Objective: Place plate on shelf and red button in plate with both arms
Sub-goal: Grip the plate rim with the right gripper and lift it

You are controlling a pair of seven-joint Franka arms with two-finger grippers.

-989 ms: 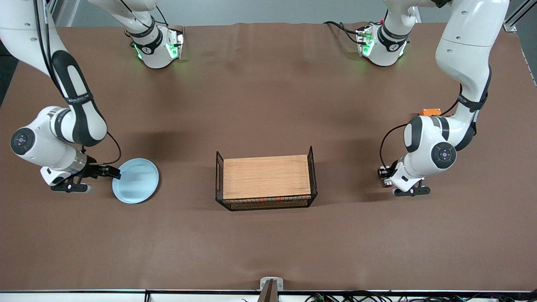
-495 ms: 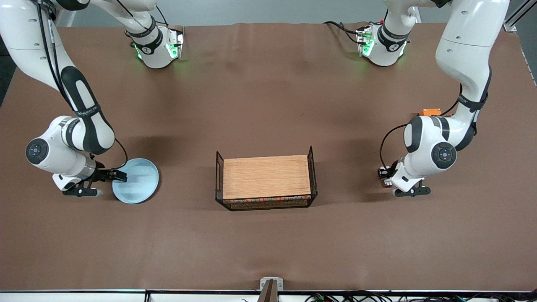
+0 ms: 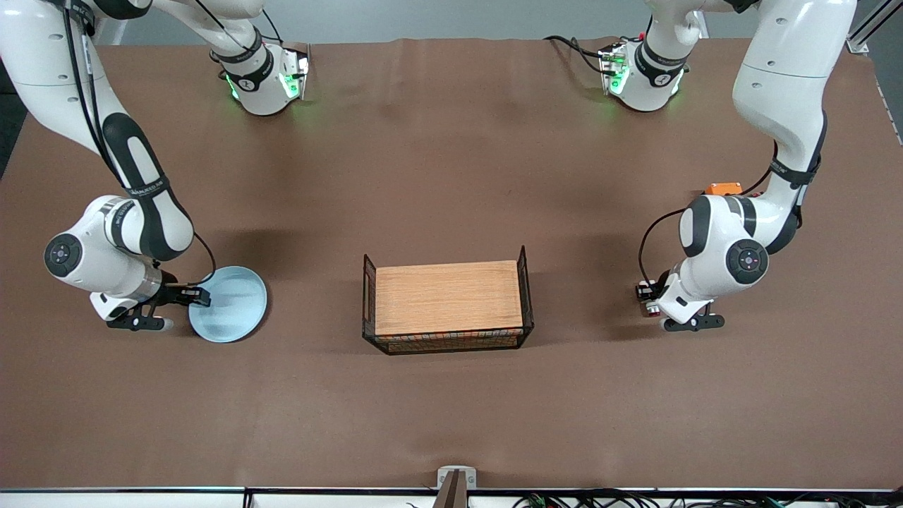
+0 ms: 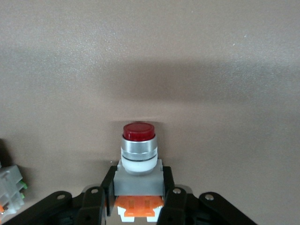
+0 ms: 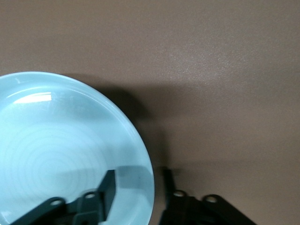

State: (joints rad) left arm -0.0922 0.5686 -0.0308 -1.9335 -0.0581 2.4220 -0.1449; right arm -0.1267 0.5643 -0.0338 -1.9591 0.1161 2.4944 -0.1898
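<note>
At the right arm's end of the table, in the front view, we see the right gripper [image 3: 200, 297] at the rim of the plate [image 3: 233, 305], while the left gripper [image 3: 647, 297] sits low at the left arm's end, a wire basket [image 3: 523, 286] with a wooden board [image 3: 448, 296] between them. In the left wrist view we see the fingers [image 4: 174, 199] pinching the red button [image 4: 138, 152] by its body, just above the table. In the right wrist view we see one finger [image 5: 110, 185] inside the plate [image 5: 56, 154] and the other outside, straddling its rim; we cannot tell whether they grip it.

No lettering, label, brand, number or sign can be read on anything here.
</note>
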